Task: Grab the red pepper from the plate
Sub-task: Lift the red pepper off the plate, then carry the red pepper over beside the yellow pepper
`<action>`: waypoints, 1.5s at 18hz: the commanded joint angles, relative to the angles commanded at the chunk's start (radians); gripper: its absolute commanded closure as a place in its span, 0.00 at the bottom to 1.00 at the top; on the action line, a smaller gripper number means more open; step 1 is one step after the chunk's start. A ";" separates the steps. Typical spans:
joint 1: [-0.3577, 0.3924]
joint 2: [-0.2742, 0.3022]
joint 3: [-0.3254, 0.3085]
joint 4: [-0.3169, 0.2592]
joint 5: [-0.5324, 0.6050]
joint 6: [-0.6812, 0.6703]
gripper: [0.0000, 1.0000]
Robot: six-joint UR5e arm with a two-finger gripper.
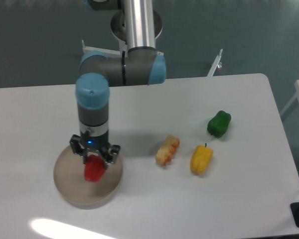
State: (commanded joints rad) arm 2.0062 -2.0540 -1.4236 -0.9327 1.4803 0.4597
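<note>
Camera | gripper [94, 163] clamps red pepper [93, 171] over plate [70, 186] | yellow pepper [201, 159] well apart

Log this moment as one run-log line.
gripper: around red pepper, closure unclear | red pepper: over plate, lift unclear | off plate: yellow pepper, green pepper

UR5e arm [139, 22] with polished silver tube, light blue joint caps, grey joint housings, dark wrist section, black two-finger gripper [94, 160] with small blue light
</note>
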 joint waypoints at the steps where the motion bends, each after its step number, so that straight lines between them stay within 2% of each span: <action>1: 0.024 0.005 0.000 0.000 0.000 0.043 0.48; 7: 0.198 0.049 0.005 -0.018 -0.003 0.345 0.48; 14: 0.295 0.037 0.014 -0.018 -0.003 0.582 0.48; 19: 0.338 0.025 0.028 -0.038 0.009 0.651 0.48; 27: 0.344 0.012 0.055 -0.054 0.020 0.686 0.48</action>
State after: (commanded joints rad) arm 2.3500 -2.0417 -1.3684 -0.9863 1.5002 1.1459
